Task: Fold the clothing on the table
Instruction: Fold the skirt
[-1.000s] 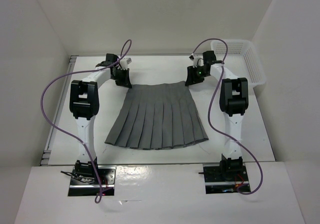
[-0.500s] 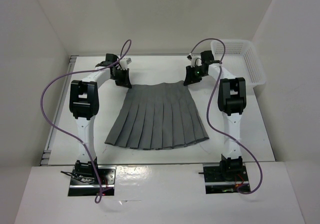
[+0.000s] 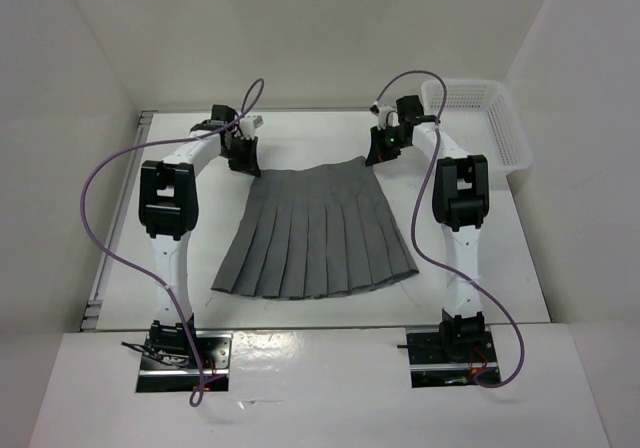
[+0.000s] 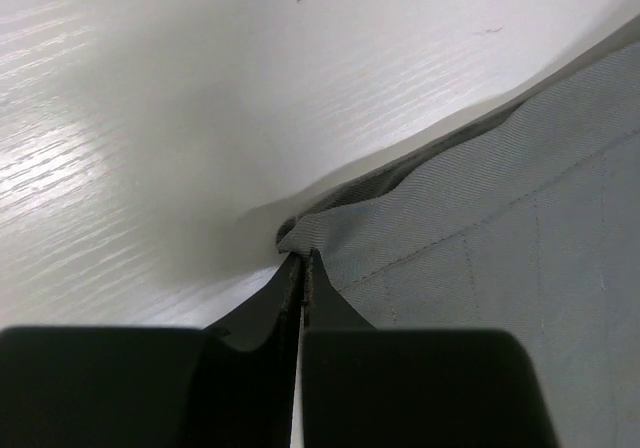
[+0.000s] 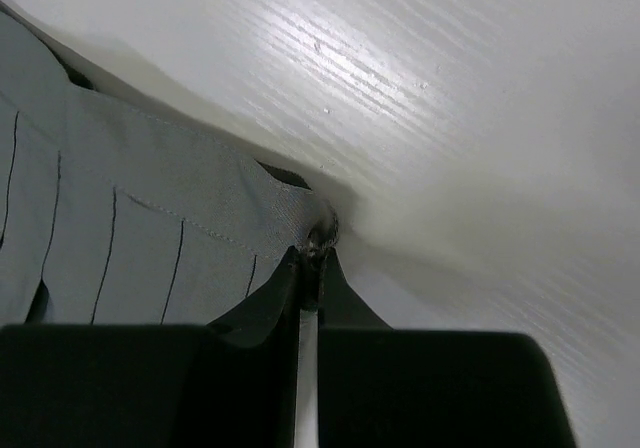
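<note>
I have the skirt (image 3: 315,233) lying flat and spread in the middle of the worktop (image 3: 320,133), waistband far, hem near. No fold is made yet, so all the folding is left. My left tool (image 4: 303,260) is pinched tight on the far-left waistband corner and my right tool (image 5: 313,250) on the far-right one, which I judge sets up a pull away from the hem. The cloth is dark grey, matte, soft twill, trapezoid-shaped with long stitched pleats. The worktop is smooth, glossy white.
</note>
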You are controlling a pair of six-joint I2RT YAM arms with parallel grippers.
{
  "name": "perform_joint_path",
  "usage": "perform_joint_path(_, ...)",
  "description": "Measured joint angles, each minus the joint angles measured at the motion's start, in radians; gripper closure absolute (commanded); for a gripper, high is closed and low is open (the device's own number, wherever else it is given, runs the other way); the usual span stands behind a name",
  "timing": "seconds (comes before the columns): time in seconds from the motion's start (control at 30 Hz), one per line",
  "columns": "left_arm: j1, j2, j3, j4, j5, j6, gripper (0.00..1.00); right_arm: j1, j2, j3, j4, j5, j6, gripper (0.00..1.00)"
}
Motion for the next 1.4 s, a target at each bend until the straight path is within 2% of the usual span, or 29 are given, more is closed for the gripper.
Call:
perform_joint_path(0.2, 0.006, 0.000, 0.116, -0.085, -0.022, 0.024, 1.00, 0.003, -0.001, 0.090, -0.026, 0.042, 0.000, 1.00)
perform_joint_path(0.5, 0.022, 0.000, 0.334, -0.112, -0.029, 0.029, 1.00, 0.017, -0.044, 0.180, -0.042, 0.113, 0.001, 1.00)
perform_joint_path(0.83, 0.023, -0.008, 0.401, -0.140, -0.031, 0.048, 1.00, 0.029, -0.105, 0.288, -0.071, 0.154, -0.013, 1.00)
perform_joint_path(1.17, 0.053, -0.178, 0.297, -0.231, 0.080, 0.130, 1.00, 0.053, -0.407, -0.024, -0.153, 0.082, -0.215, 1.00)
perform_joint_path(1.4, 0.046, -0.335, 0.167, -0.381, 0.184, 0.304, 1.00, 0.056, -0.479, -0.126, -0.292, 0.048, -0.381, 1.00)
